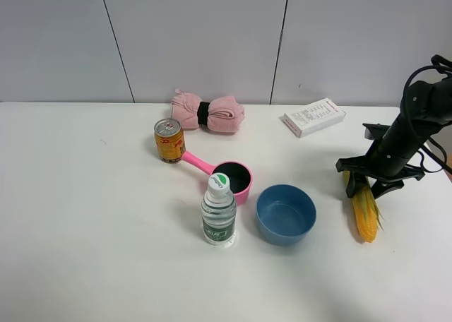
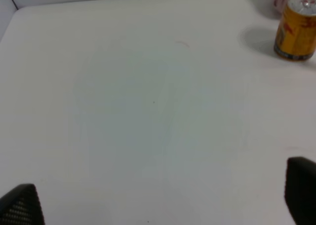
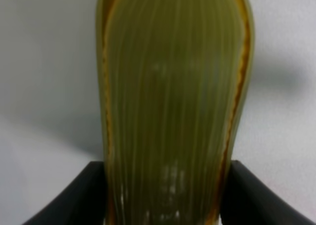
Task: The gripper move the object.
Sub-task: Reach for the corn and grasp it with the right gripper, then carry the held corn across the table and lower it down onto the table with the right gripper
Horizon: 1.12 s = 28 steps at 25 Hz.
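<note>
The toy corn cob (image 1: 365, 212), yellow kernels with green-yellow husk, lies on the white table at the right, pointing toward the front. My right gripper (image 1: 369, 188), a black claw on a dark grey arm, is down over the cob's far end. In the right wrist view the husk (image 3: 173, 101) fills the frame and both black fingers (image 3: 84, 200) press against its sides, so the right gripper (image 3: 168, 195) is shut on it. My left gripper (image 2: 160, 195) is open and empty above bare table; it does not show in the exterior view.
A blue bowl (image 1: 285, 213) stands left of the cob. A water bottle (image 1: 218, 210), a pink scoop (image 1: 229, 175), a yellow can (image 1: 169, 140) (image 2: 296, 27), a pink cloth roll (image 1: 208, 111) and a white box (image 1: 312, 116) stand further off.
</note>
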Available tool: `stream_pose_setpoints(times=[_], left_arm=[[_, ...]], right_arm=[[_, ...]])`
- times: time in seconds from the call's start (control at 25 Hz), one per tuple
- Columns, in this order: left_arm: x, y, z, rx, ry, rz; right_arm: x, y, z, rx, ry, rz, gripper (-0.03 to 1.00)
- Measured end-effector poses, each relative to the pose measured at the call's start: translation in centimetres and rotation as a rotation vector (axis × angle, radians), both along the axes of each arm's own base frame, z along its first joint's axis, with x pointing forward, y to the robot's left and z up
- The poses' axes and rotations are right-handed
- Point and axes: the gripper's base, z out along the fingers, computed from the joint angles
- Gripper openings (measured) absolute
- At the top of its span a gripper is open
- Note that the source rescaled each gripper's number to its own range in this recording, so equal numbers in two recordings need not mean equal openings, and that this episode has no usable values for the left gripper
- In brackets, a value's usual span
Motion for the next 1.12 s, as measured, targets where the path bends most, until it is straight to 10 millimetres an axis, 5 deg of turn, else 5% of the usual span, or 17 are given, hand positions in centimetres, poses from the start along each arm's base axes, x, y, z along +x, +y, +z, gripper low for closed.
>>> stream_pose_setpoints(times=[0.44, 0.8, 1.12], left_arm=[[0.0, 0.0, 0.0, 0.000, 0.000, 0.000], [0.0, 0.0, 0.0, 0.000, 0.000, 0.000], [0.0, 0.0, 0.0, 0.000, 0.000, 0.000]], right_arm=[[-0.2, 0.1, 1.4, 0.008, 0.020, 0.006, 0.00], [0.3, 0.9, 8.6, 0.061, -0.097, -0.001, 0.00], [1.5, 6.2, 15.3, 0.100, -0.249, 0.169, 0.00]])
